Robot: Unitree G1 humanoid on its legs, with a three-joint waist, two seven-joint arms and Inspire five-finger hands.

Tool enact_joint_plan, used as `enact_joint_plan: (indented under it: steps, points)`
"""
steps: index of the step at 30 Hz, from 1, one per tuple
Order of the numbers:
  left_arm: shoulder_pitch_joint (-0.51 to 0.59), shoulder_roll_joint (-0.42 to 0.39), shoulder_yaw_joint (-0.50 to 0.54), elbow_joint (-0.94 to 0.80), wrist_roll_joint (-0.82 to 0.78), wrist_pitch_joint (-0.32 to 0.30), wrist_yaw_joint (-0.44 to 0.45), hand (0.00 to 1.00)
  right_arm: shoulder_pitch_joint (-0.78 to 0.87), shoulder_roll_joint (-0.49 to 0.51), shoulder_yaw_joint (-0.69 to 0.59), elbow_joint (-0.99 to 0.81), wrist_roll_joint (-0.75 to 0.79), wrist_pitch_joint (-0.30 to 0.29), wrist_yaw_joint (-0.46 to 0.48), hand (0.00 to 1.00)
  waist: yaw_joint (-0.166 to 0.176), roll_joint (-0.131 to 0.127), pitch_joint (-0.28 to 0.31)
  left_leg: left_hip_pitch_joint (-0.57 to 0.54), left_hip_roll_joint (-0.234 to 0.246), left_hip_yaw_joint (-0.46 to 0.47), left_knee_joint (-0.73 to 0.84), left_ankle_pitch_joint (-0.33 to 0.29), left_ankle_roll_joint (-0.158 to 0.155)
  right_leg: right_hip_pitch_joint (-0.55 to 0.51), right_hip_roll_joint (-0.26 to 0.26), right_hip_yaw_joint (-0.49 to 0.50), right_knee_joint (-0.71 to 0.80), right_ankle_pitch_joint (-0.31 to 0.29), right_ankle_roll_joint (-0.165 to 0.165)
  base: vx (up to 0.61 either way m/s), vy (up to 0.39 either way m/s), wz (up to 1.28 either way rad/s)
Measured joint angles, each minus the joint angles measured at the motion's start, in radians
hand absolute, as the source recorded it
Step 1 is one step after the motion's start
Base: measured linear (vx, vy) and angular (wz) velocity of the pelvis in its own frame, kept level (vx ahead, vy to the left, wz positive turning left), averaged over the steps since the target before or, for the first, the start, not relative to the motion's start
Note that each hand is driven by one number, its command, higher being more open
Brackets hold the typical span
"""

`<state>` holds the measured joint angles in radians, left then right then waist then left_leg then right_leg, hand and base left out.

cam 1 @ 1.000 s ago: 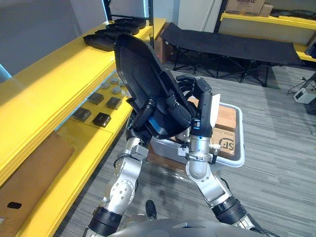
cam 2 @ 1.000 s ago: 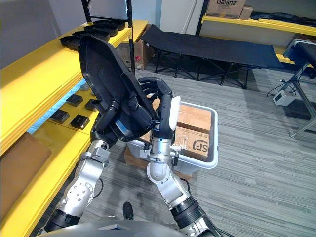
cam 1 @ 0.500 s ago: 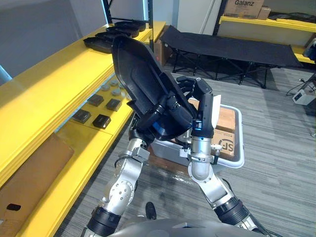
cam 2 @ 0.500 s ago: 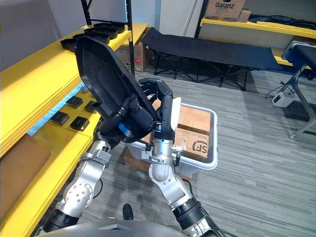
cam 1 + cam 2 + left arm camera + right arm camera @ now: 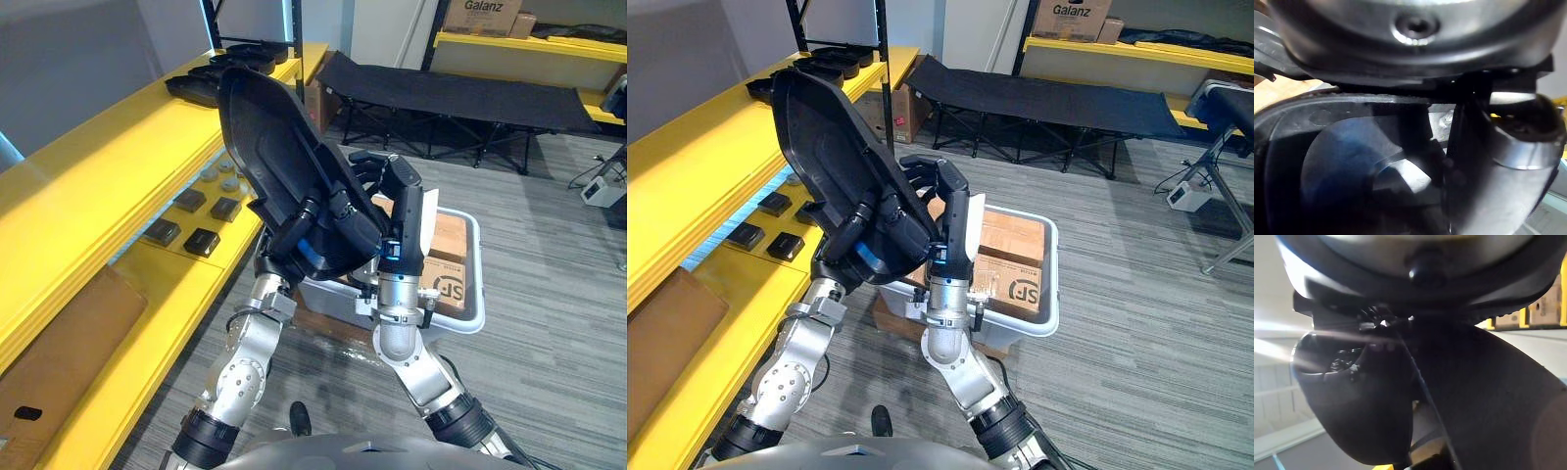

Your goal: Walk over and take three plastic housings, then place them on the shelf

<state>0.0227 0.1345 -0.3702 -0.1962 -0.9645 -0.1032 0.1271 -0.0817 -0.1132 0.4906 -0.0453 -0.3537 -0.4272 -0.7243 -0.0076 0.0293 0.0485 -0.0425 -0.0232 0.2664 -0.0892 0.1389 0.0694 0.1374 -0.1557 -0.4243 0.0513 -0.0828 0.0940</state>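
**Desk:** Swung since the last frame, has it?

**Photographer:** Slightly. The black plastic housing (image 5: 274,137) has tipped a touch further toward the yellow shelf (image 5: 108,147). It is held tilted, high between both hands, with its hollow side facing the robot.

**Desk:** And the grip?

**Photographer:** The left hand (image 5: 294,227) has its fingers curled over the housing's lower rim. The right hand (image 5: 400,201) stands upright against the opposite edge, with its fingers bent round it.

**Desk:** Surroundings?

**Photographer:** Beyond the left hand, more black housings (image 5: 211,78) lie at the far end of the top shelf. Small black blocks (image 5: 201,238) and round grey caps (image 5: 227,168) sit on the tier below. Under the right hand is a white bin (image 5: 470,304) holding cardboard boxes (image 5: 448,235). Further off stands a black folding cot (image 5: 460,93).
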Motion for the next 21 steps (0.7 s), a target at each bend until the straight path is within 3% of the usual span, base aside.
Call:
enact_joint_plan:
  steps: [6, 7, 13, 16, 21]
  points:
    - [0.000, 0.000, -0.008, 0.000, 0.037, -0.030, 0.004, 0.00, 0.000, 0.004, 0.002, -0.003, 0.007, -0.003, 0.000, 0.00, 0.000, 0.000, 0.000, 0.000, 0.000, 0.000, 0.000, 0.000, 0.000, 0.000, 0.000, 0.000, 0.000, 0.000, 0.000, 0.00, 0.000, 0.00]
    - [0.000, 0.000, -0.009, 0.000, 0.041, -0.032, 0.006, 0.00, 0.000, 0.004, 0.002, -0.002, 0.008, -0.003, 0.000, 1.00, 0.001, 0.000, 0.000, 0.000, 0.000, -0.001, 0.000, 0.000, 0.000, 0.000, 0.000, 0.000, 0.000, 0.000, 0.000, 0.00, 0.000, 0.00]
    - [0.000, -0.018, -0.017, -0.003, 0.203, -0.072, 0.109, 0.00, 0.049, -0.004, 0.012, 0.006, 0.014, -0.003, 0.049, 1.00, 0.001, 0.000, 0.000, 0.000, -0.001, -0.001, 0.000, 0.000, 0.000, 0.001, 0.000, -0.001, 0.000, 0.000, 0.000, 0.00, 0.000, 0.00]
    - [0.000, -0.024, -0.012, -0.009, 0.415, -0.075, 0.214, 0.00, 0.096, -0.008, 0.023, 0.012, 0.027, 0.000, 0.089, 1.00, 0.002, 0.000, 0.000, 0.000, -0.001, -0.003, 0.000, 0.000, 0.000, 0.001, 0.001, -0.003, 0.000, -0.001, -0.001, 0.00, 0.000, 0.00]
    - [0.000, -0.057, 0.022, -0.024, 0.642, -0.070, 0.311, 0.00, 0.114, -0.008, 0.030, 0.012, 0.026, 0.003, 0.115, 1.00, 0.002, 0.000, 0.000, 0.000, 0.000, -0.004, 0.000, 0.000, 0.000, 0.001, 0.001, -0.003, 0.001, -0.001, -0.001, 0.00, 0.000, 0.00]
